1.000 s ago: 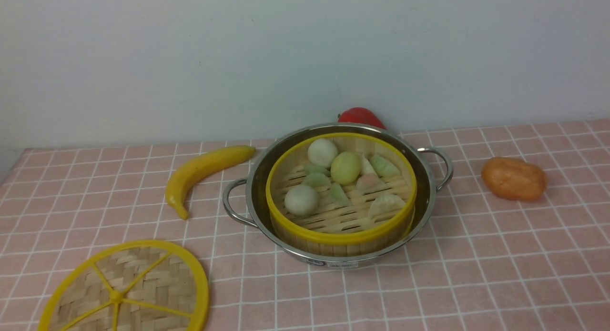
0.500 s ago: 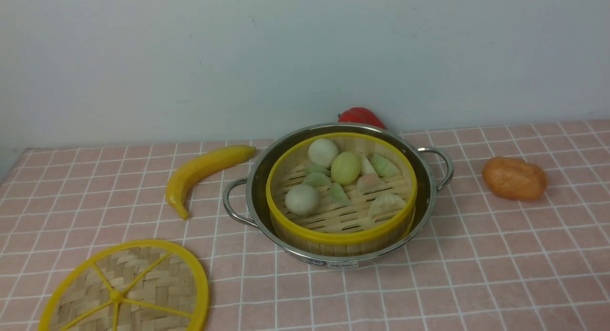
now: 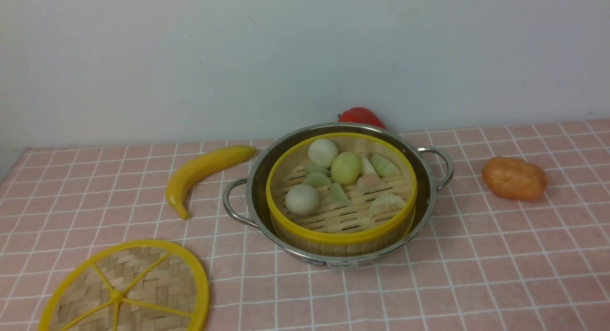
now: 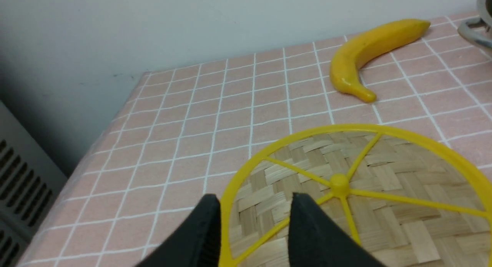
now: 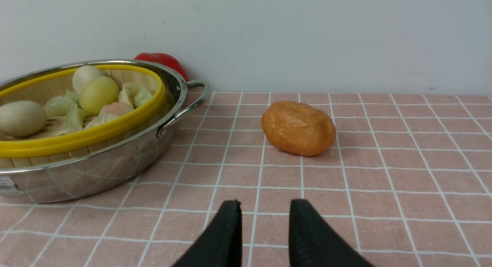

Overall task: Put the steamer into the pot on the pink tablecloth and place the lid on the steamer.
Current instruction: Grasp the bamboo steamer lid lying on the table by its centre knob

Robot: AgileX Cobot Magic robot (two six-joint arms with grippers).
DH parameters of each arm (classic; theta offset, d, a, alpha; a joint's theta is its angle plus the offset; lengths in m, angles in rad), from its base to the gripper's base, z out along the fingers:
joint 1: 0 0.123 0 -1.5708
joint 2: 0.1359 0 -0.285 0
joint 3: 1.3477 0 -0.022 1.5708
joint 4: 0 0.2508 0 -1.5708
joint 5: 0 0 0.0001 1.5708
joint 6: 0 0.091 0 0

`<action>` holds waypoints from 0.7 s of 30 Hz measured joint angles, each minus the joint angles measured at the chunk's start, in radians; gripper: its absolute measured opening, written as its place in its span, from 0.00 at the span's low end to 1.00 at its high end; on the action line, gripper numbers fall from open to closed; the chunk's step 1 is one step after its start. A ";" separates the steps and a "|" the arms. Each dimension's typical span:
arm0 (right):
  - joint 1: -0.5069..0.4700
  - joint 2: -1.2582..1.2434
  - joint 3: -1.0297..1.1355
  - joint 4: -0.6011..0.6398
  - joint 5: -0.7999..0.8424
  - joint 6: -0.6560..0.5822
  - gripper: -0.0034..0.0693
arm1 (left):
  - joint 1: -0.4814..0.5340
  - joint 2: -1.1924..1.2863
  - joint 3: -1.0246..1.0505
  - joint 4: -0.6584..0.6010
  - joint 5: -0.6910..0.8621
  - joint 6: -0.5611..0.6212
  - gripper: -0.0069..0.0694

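The only writing I can find is a small label on the near side of the pot, and its print is too small for me to read. The pot stands mid-table on the pink tablecloth, with the steamer seated inside it, uncovered and holding pale buns and dumplings. The lid lies flat at the table's near left corner. My left end effector is up clear of it: the fingers stand apart with the lid's yellow rim in view between them, not closed on it; they do not touch it. My right end effector is parted by a similar gap and holds nothing, over bare cloth toward the near right, well apart from the pot. A banana lies left of the pot, toward the far edge.
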 joint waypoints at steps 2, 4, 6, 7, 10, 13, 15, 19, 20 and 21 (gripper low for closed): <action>0.000 0.000 0.000 0.000 0.000 0.000 0.34 | 0.000 0.000 0.000 0.009 0.000 0.002 0.41; 0.000 0.000 0.000 0.000 0.000 0.000 0.34 | 0.000 0.000 0.000 0.012 0.000 0.002 0.41; 0.000 0.000 0.000 0.000 0.000 0.000 0.35 | 0.000 0.000 0.000 0.016 -0.001 0.002 0.41; 0.000 0.000 0.000 0.000 0.000 0.000 0.36 | 0.000 0.000 0.000 0.016 -0.005 0.003 0.41; 0.000 0.000 0.000 0.000 0.000 0.000 0.37 | 0.000 0.000 0.000 0.016 -0.029 0.005 0.41; 0.000 0.000 0.000 0.000 0.000 0.000 0.37 | 0.000 0.000 0.000 0.010 -0.043 0.001 0.41; 0.000 0.000 0.000 0.000 0.000 0.000 0.37 | 0.000 0.000 0.000 -0.024 -0.058 -0.013 0.41; 0.000 0.000 0.000 0.000 0.000 0.000 0.38 | 0.000 0.000 0.000 -0.136 -0.126 -0.047 0.41; 0.000 0.000 0.000 0.000 0.000 0.000 0.38 | 0.000 0.000 0.000 -0.160 -0.139 -0.055 0.41; 0.000 0.000 0.000 0.000 0.000 0.000 0.38 | 0.000 0.000 0.000 -0.210 -0.177 -0.072 0.41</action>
